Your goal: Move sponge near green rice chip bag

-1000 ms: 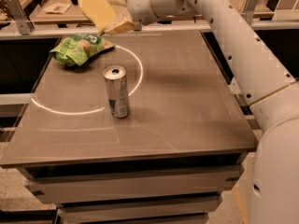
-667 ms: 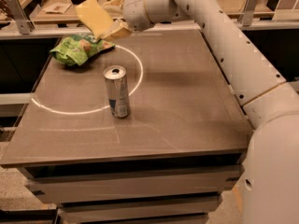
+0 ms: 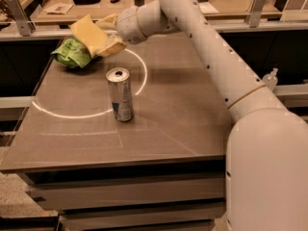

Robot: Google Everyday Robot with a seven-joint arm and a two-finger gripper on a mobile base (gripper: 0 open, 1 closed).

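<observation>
The pale yellow sponge (image 3: 89,33) is held in my gripper (image 3: 107,34), tilted, above the table's far left part. It hangs right next to and partly over the green rice chip bag (image 3: 72,53), which lies wrinkled on the table near the far left corner. The cream-yellow fingers (image 3: 113,45) are shut on the sponge's right end. My white arm reaches in from the right across the table.
A silver and blue drink can (image 3: 120,94) stands upright in the middle left of the grey table (image 3: 183,119), in front of the bag. A white arc is marked on the tabletop. A cluttered bench with rails lies behind the table.
My gripper has carried the sponge to the left and lower, from beyond the bag's right side to just over the bag's right edge. The can and bag have not moved.
</observation>
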